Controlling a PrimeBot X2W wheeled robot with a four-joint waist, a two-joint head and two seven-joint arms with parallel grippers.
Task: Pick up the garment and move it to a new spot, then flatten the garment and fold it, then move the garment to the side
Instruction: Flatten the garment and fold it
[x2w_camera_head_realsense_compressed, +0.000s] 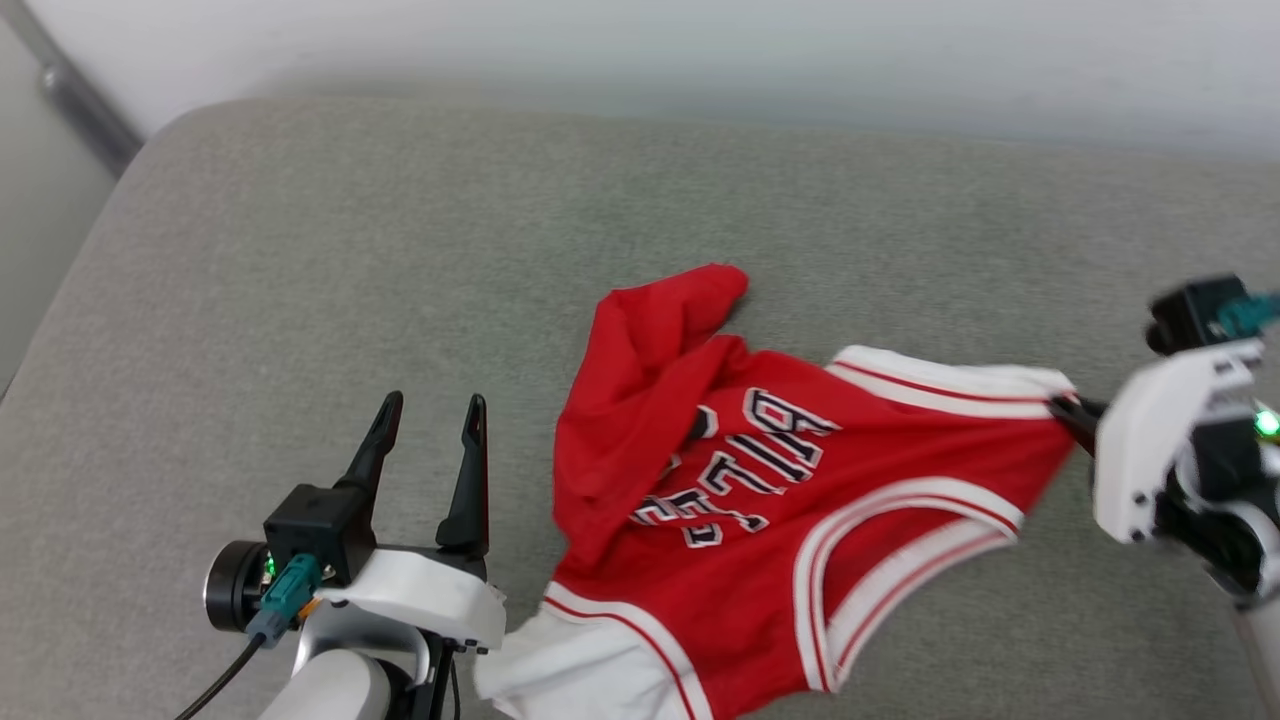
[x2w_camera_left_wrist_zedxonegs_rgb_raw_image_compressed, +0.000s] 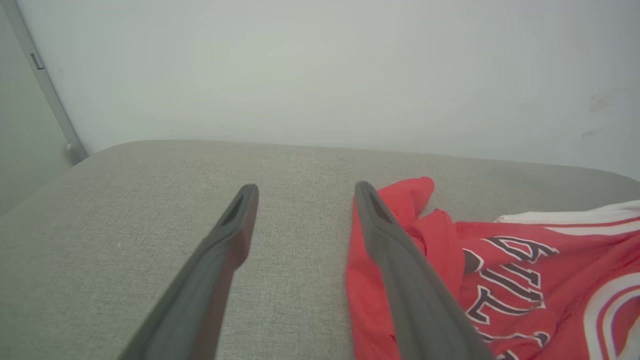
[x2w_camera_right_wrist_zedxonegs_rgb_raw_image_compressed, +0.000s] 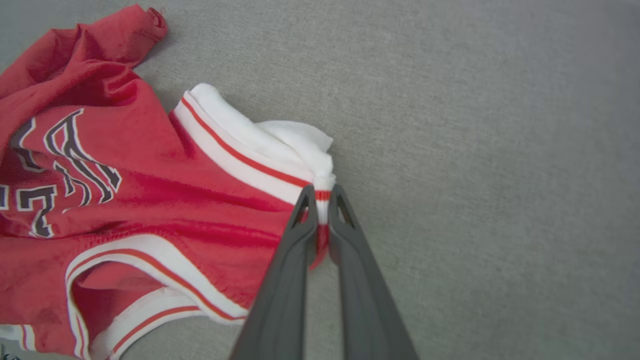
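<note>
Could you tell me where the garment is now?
In the head view the garment lies crumpled on the grey cushion, centre-right, its sleeve trim pinched by the right end effector.

Soft even light, no glare; faint shadows under folds of red-and-white thin jersey tee (x2w_camera_head_realsense_compressed: 900, 460). Head view top hazy, wrist views w/ slight edge warp.

The garment (x2w_camera_head_realsense_compressed: 800, 520) is thin, soft cloth with a faint sheen, creased and rumpled. Its striped trim (x2w_camera_right_wrist_zedxonegs_rgb_raw_image_compressed: 235, 152) looks like a thicker ribbed knit, and the lettering (x2w_camera_head_realsense_compressed: 750, 470) lies flat and matt on the fabric. The cushion (x2w_camera_head_realsense_compressed: 400, 250) beneath is coarse grey woven cloth, matt, with a visible grain. The fingers of the left gripper (x2w_camera_left_wrist_zedxonegs_rgb_raw_image_compressed: 306, 189) and the right gripper (x2w_camera_right_wrist_zedxonegs_rgb_raw_image_compressed: 323, 190) look like smooth, dark, matt plastic. The casing (x2w_camera_head_realsense_compressed: 420, 595) at the left wrist is smooth white plastic with a slight gloss. The wall (x2w_camera_left_wrist_zedxonegs_rgb_raw_image_compressed: 320, 65) is pale, smooth and matt.
</note>
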